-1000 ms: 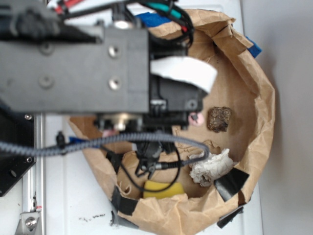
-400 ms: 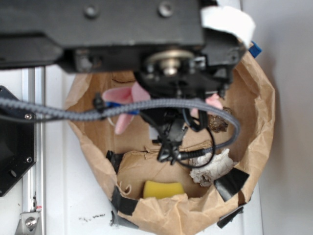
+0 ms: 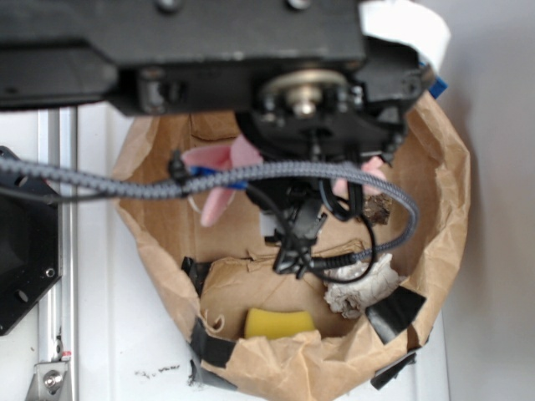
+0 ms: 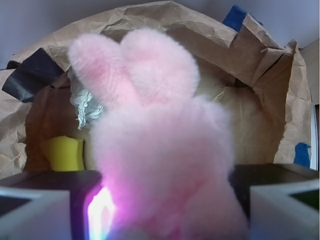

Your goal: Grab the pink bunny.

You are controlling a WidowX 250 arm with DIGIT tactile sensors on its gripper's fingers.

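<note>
We see the pink bunny (image 4: 160, 150) filling the wrist view, its two fluffy feet upright, its body sitting between the two dark fingers (image 4: 45, 200) of the gripper (image 4: 160, 210), which looks clamped on it. In the exterior view its pink ears (image 3: 219, 171) stick out to the left under the black arm (image 3: 184, 50), over the crumpled brown paper bag (image 3: 443, 192). Inside the bag lie a yellow sponge (image 3: 278, 322) near the front wall and a white wadded tissue (image 3: 361, 286) to its right, both apart from the bunny. A grey braided cable (image 3: 100, 180) crosses in front. Black tape (image 3: 394, 311) patches the bag's rim.
</note>
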